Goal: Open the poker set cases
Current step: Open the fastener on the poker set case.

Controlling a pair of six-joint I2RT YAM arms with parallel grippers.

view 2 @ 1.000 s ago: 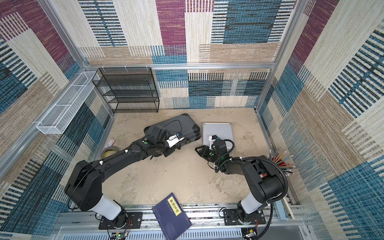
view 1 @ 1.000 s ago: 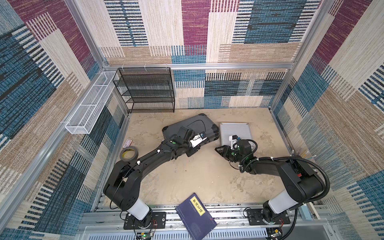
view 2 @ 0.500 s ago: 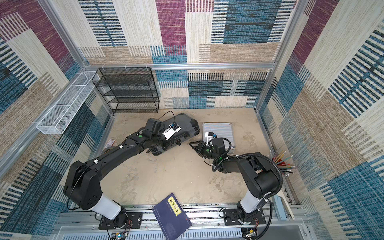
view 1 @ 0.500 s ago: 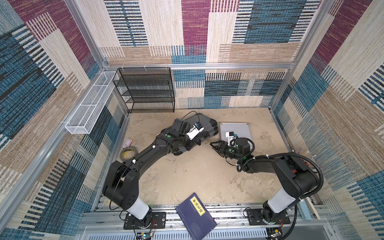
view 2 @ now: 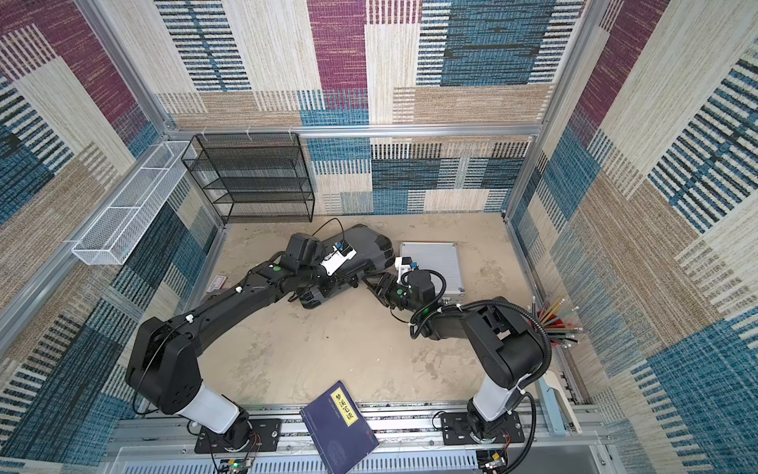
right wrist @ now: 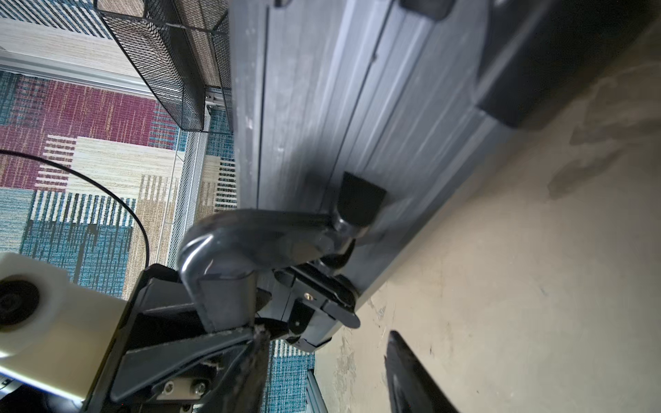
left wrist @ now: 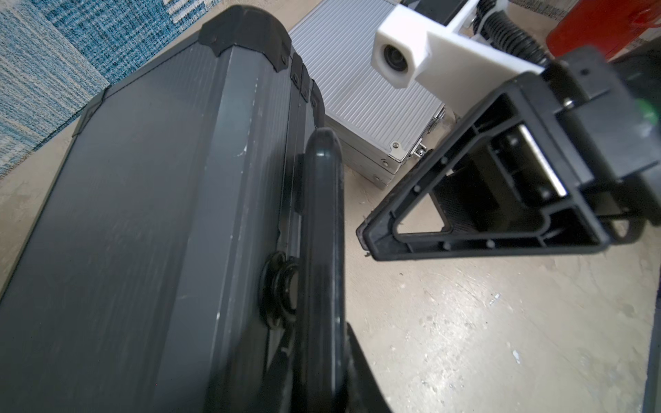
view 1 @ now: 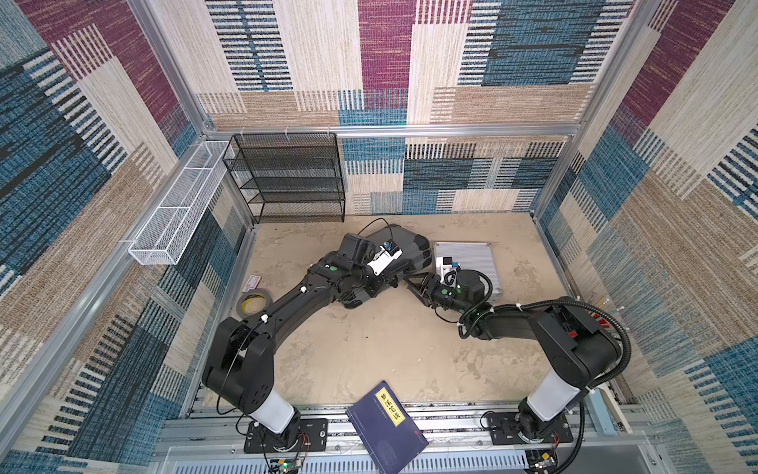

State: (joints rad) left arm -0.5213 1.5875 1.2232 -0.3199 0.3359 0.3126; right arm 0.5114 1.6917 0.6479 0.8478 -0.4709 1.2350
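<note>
Dark case (view 1: 410, 246) and silver case (view 1: 467, 256) both still shut; my left pincer (left wrist: 320, 364) clamps the handle (left wrist: 322, 200), right pincer's (view 1: 412, 285) apart.

My fingers (left wrist: 363, 384) flank the black handle (left wrist: 322, 232) of the dark grey case (left wrist: 125, 232) and seem clamped on it, though it is dark there. The right arm's fingers (left wrist: 465, 246) hover just beside the handle, above the tabletop (left wrist: 483, 321). Beyond them the silver case (left wrist: 357, 89) lies flat and shut.

Only the blue book's (view 1: 389, 445) yellow label (view 1: 390, 406) bears print: Chinese characters, illegibly small.
</note>
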